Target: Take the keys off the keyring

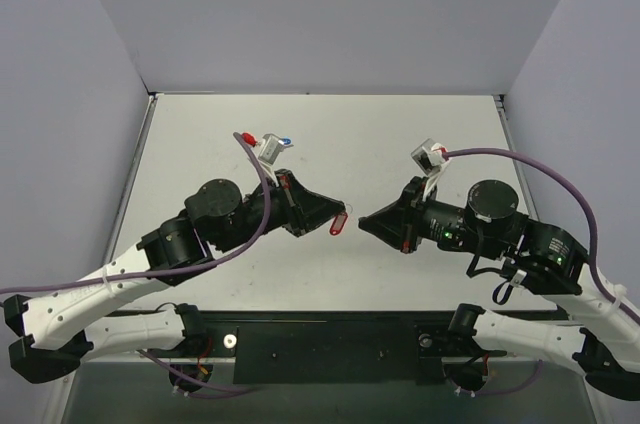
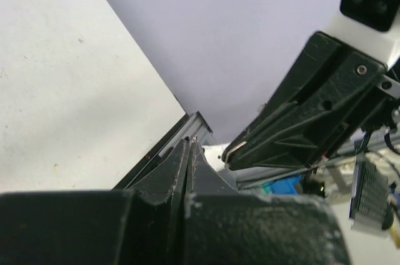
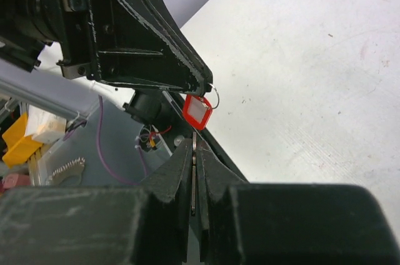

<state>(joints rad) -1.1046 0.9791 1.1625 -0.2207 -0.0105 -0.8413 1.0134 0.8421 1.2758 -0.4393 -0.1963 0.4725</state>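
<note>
Left gripper (image 1: 342, 212) pinches tight on the keyring (image 3: 214, 96): thin wire loop, glossy red oblong tag (image 3: 197, 110) dangling clear above the table (image 1: 400, 134). Right gripper (image 1: 363, 218), just opposite, fingers pressed together on a slim silver key (image 3: 194, 152), seen edge-on. Tabletop matt white, faintly scuffed; plain lilac-grey walls (image 1: 330, 14) around.

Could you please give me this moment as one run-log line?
left tool: shut on red-tagged keyring | right tool: shut on silver sliver, likely key | tips nearly meeting, midair | key off ring: cannot tell
</note>
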